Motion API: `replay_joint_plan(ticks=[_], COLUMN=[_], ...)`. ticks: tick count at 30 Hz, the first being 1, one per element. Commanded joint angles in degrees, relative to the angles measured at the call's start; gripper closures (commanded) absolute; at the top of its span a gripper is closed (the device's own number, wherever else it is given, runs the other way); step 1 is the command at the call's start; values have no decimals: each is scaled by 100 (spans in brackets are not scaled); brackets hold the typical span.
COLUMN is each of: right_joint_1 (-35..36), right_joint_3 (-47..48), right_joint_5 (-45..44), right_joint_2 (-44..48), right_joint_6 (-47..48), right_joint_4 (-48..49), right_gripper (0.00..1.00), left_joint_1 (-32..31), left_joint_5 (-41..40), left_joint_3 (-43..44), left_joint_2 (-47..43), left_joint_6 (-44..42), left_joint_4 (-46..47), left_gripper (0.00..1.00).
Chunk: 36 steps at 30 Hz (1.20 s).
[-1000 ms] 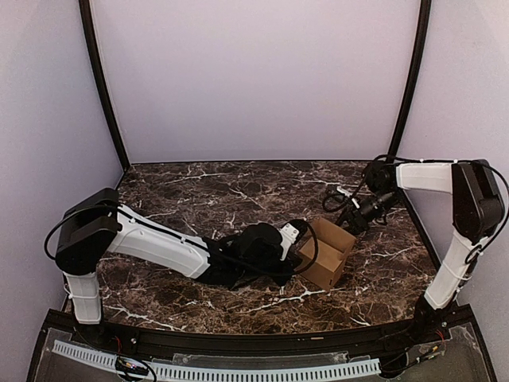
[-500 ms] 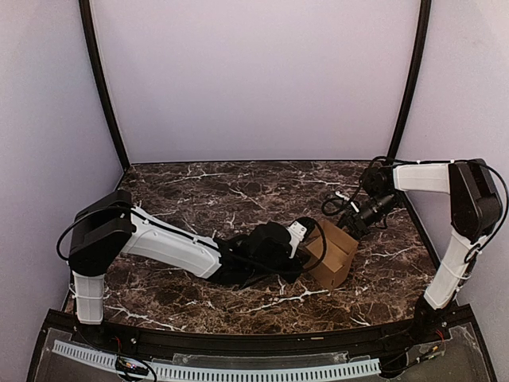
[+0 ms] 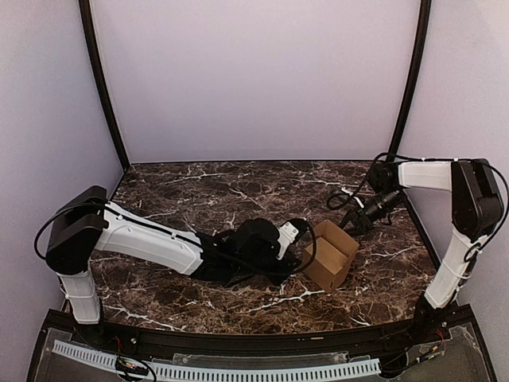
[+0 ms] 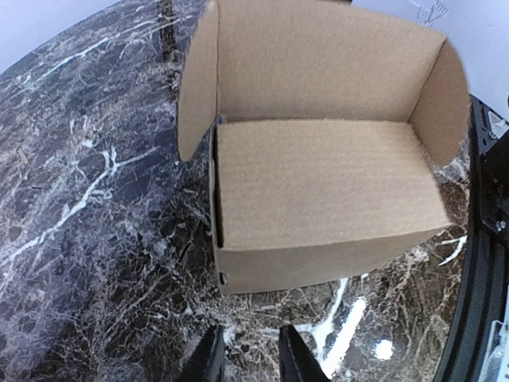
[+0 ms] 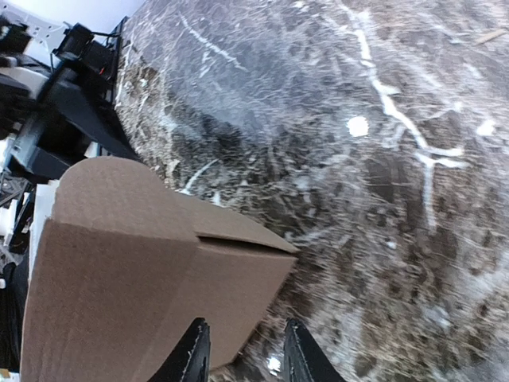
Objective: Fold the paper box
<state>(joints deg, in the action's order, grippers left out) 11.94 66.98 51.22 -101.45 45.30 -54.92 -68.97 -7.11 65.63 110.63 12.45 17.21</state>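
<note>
The paper box (image 3: pixel 328 256) stands as a brown open-topped carton on the marble table (image 3: pixel 199 191), right of centre. In the left wrist view the paper box (image 4: pixel 318 183) faces me with its rear flap and two rounded side tabs upright. My left gripper (image 3: pixel 297 260) sits just left of it; in the left wrist view the left gripper (image 4: pixel 253 362) is open with only marble between its fingers. My right gripper (image 3: pixel 352 222) hovers at the box's far right edge. In the right wrist view the right gripper (image 5: pixel 246 356) is open, a corner of the paper box (image 5: pixel 119 270) just ahead of its fingers.
Purple walls and two black posts (image 3: pixel 102 87) enclose the table. A black rail (image 3: pixel 238 344) runs along the near edge. Cables (image 3: pixel 338 199) loop beside the right wrist. The table's black edge frame (image 4: pixel 485 263) shows right of the box in the left wrist view.
My left gripper has opened and drawn back a little to the left, away from the box. The right gripper has stayed by the box's far edge.
</note>
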Motion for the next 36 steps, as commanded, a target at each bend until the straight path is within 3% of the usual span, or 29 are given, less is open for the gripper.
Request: replay_joint_plan(ticks=[1,3,8,15,21,27,36], right_joint_1=[-301,-359,-456,-469,-461,-448,-389], right_joint_3=[213,239,239,-81,-290,-435,-549], right_joint_5=[-296,-386,-350,-354,-543,-696,-446], right_joint_2=[145,226,546,1051,1601,1986,2554], right_joint_6=[41,43,123,90,30,82,805], right_joint_4=[-114,-135,-344,-414,-445,-551,-1096], right_gripper=[67,65,64,62,61,59,54], left_joint_1=[19,123,718,1080,1078,1032,1007], left_joint_5=[-84,-156,620,1815,2691,2763,2596], left_joint_3=[240,642,1671,3206,3749,4242,4708], left_joint_2=[-874,-890,-575,414,855,1185,1535], left_joint_6=[-651,-853,-840,-1609,-1757,-1699,-1660], left_joint_4=[-862,-1517,-2341,-3481,-3636,-3726,-4034], left_gripper=[70,62,48,43,42,51,79])
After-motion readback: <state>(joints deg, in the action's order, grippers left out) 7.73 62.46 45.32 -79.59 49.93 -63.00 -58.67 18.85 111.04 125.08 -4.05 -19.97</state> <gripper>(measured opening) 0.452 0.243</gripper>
